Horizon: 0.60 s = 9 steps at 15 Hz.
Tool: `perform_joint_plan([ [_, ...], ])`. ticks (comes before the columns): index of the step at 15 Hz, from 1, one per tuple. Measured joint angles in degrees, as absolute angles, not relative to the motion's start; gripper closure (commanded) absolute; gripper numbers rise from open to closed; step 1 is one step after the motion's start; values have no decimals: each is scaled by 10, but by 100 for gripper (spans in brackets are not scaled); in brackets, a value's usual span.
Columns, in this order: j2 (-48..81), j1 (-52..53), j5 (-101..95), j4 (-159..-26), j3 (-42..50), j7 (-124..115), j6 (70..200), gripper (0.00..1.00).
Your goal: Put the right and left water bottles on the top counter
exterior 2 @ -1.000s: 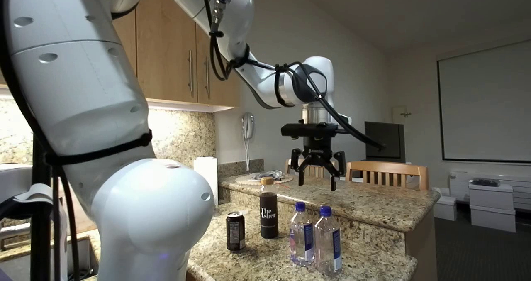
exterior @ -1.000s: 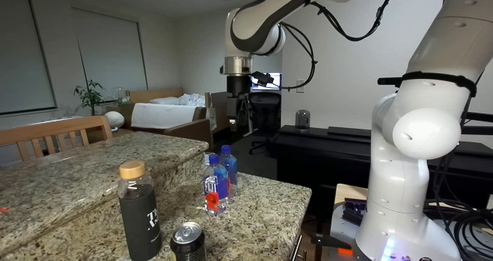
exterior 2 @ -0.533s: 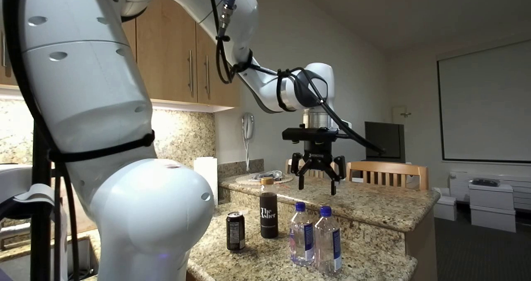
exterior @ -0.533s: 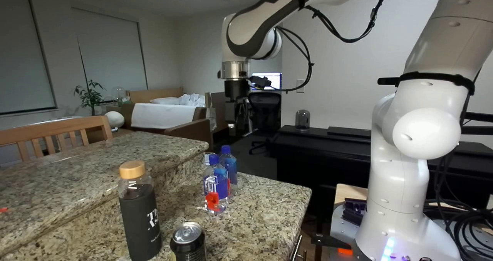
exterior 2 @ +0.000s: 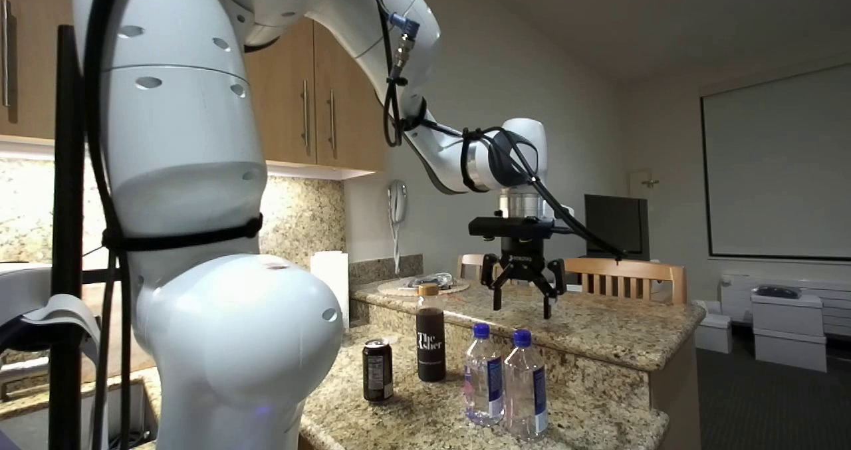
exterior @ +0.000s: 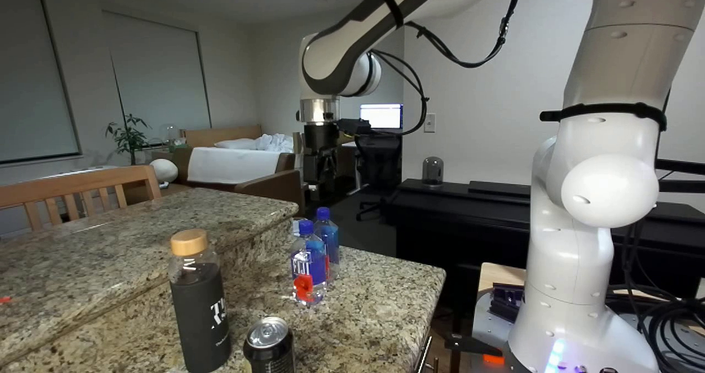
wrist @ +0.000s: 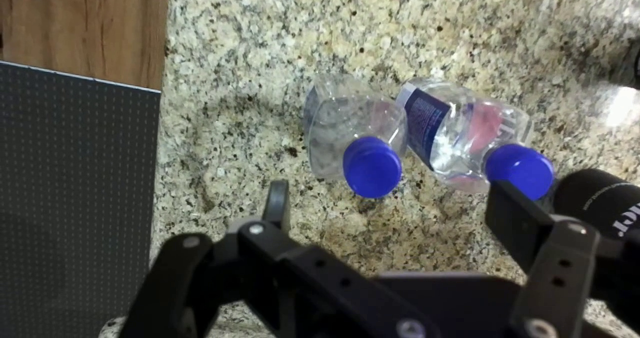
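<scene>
One upper surface [exterior 2: 598,324] is backing the lower surface [exterior 2: 412,427]. In an exterior view, the hand [exterior 2: 522,307] is hovering, jaws parted; from it, the lower surface is carrying one water bottle [exterior 2: 523,397] at six o'clock, another bottle [exterior 2: 481,383] at seven, a dark can [exterior 2: 377,373], contents hidden, at eight.

Glossy granite top counter [exterior 2: 592,325], smooth plastic bottles [exterior 2: 483,378] [exterior 2: 524,391], matt flask [exterior: 199,315]

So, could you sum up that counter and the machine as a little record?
To move: clear plastic, blue-capped water bottle and its twin
Stance: upright, close together
On: lower speckled tan granite tier
Also there: tall black flask with brown cap; dark metal drinks can
Destination: raised tier of same stone
Jaws: open, holding nothing, higher than both bottles
</scene>
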<state>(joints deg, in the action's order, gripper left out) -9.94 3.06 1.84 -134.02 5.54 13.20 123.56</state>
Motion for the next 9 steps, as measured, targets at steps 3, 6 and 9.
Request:
perform_joint_plan([
  [3, -64, 30, 27, -1317, 53, 130, 1237, 0],
  [6, -41, 21, 35, -1305, 54, 119, 1234, 0],
  [9, -29, 7, 43, -1300, 54, 115, 1225, 0],
])
